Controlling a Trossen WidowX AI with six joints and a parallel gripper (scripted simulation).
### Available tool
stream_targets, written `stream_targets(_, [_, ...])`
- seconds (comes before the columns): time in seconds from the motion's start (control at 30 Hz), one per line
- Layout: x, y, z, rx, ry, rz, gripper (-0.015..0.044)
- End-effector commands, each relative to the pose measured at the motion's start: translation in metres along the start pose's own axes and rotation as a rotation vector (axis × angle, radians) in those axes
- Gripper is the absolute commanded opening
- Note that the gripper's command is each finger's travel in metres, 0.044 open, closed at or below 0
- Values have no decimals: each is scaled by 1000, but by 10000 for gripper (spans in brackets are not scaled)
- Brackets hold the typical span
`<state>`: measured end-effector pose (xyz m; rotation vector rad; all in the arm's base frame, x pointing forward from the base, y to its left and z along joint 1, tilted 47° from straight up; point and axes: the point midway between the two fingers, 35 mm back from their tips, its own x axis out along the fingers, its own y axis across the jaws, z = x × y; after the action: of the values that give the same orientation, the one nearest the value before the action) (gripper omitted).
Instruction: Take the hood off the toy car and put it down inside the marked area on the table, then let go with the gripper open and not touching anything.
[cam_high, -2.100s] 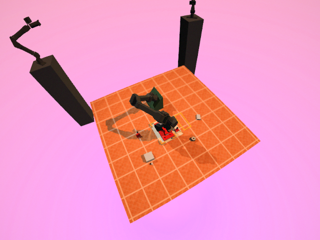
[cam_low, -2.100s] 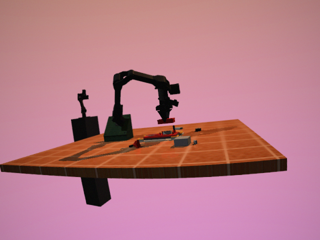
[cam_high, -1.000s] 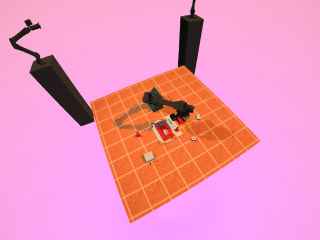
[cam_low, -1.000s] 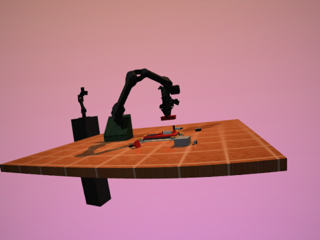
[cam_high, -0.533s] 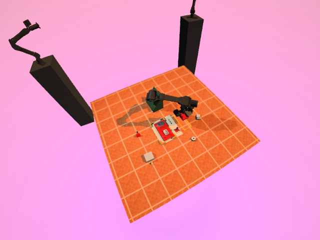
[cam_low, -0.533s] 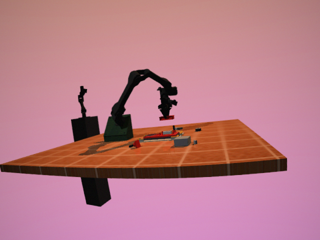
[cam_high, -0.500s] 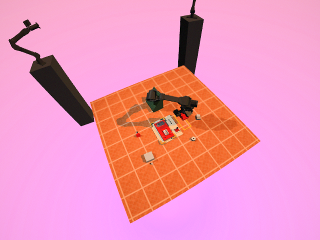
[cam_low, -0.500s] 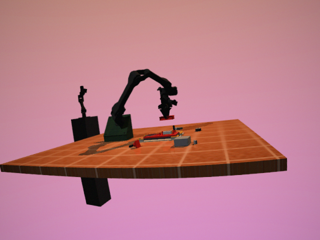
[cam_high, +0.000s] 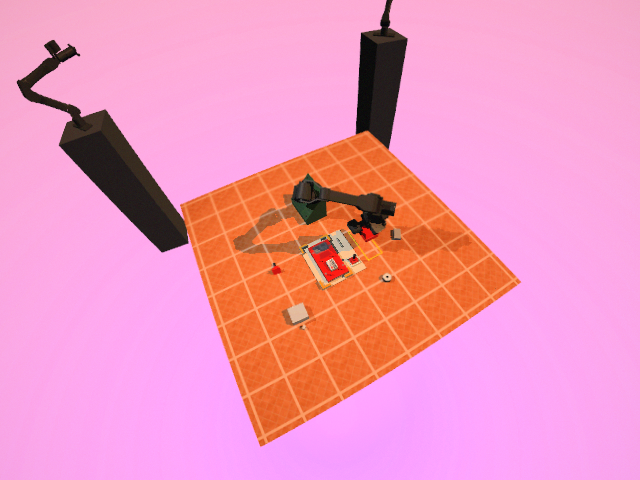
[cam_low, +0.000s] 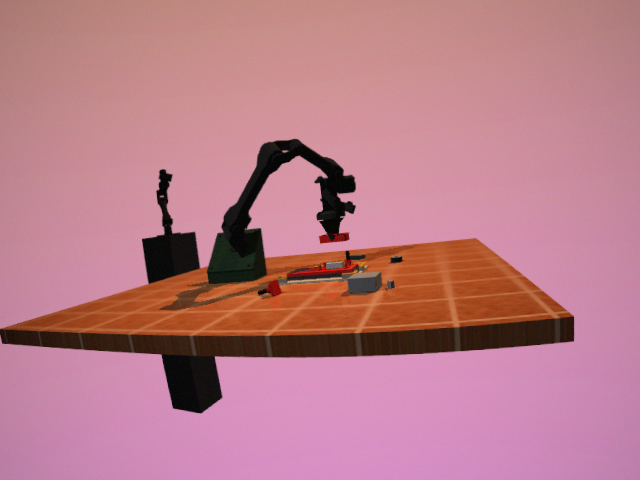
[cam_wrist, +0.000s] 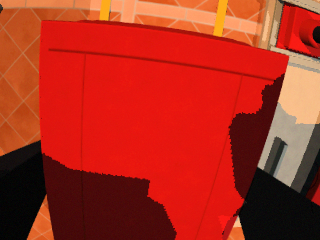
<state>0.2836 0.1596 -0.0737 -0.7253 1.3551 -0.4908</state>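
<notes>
The red hood (cam_high: 369, 235) (cam_low: 341, 237) (cam_wrist: 150, 115) is off the car and in the air. My gripper (cam_high: 367, 231) (cam_low: 331, 237) (cam_wrist: 147, 162) is shut on it, with one black finger at each long side in the wrist view. The hood hangs well above the table, over or near the far end of the marked area, whose yellow outline (cam_high: 381, 252) (cam_wrist: 221, 17) is partly hidden by it. The toy car (cam_high: 338, 271) (cam_low: 305, 273) lies beside the marked area with its light engine block (cam_high: 331, 265) (cam_low: 334, 265) exposed.
A pale board (cam_high: 341, 240) is under the car and bears a red part with a black knob (cam_high: 354, 259). Around are a grey block (cam_high: 395, 234), a white ring (cam_high: 383, 279), a red piece (cam_high: 276, 269) (cam_low: 275, 287) and a pale box (cam_high: 297, 313) (cam_low: 364, 283).
</notes>
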Motion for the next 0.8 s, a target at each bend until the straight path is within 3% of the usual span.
stream_targets(0.0, [4, 0, 0, -4, -2, -2, 0])
stream_targets(0.77, [19, 0, 1, -4, -2, -2, 0])
